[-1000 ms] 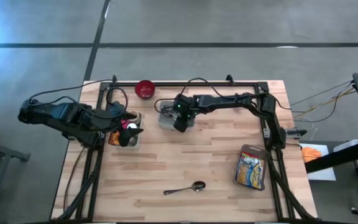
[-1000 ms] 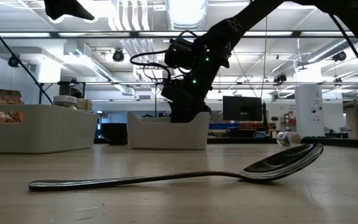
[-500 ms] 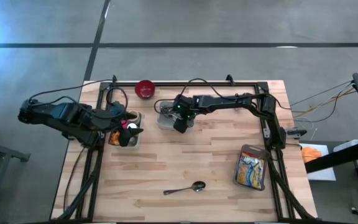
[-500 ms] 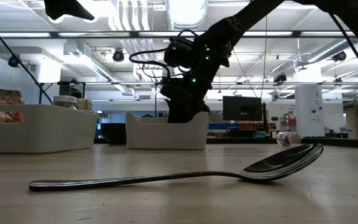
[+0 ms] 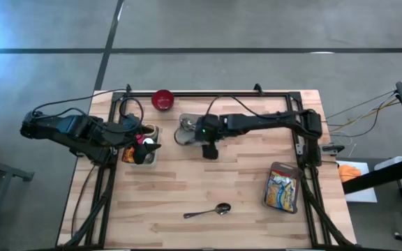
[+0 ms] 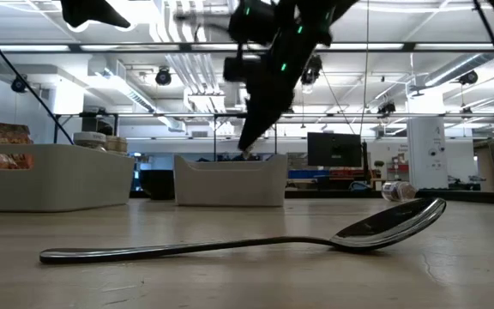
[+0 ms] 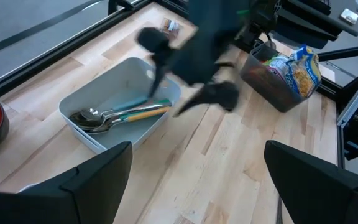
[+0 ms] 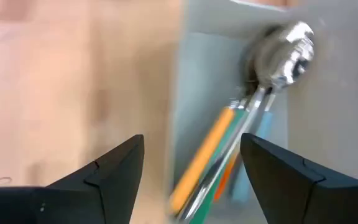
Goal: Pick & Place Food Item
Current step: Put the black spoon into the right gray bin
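Observation:
A yellow snack bag (image 5: 282, 187) lies in a clear container (image 5: 295, 202) at the table's right edge. A white bin (image 5: 185, 132) at the far middle holds several spoons (image 8: 247, 106) with coloured handles. My right gripper (image 5: 209, 153) hangs open over that bin's near rim, with nothing between its fingers (image 8: 110, 174). In the low view its tips (image 6: 249, 148) are above the bin's rim (image 6: 230, 160). My left gripper (image 5: 149, 146) stands open over a small grey bin (image 5: 137, 155) of colourful items at the left and holds nothing.
A red bowl (image 5: 162, 100) stands at the far edge. A loose metal spoon (image 5: 208, 211) lies near the front edge on bare wood. A black frame (image 5: 215, 94) runs along the far and side edges. A small clear bottle (image 6: 397, 190) lies far back on the right.
My right gripper has risen out of the white bin and swung toward the table's near edge, rolling about its own axis as it went. The spoons have stayed in the bin. My left arm has kept still.

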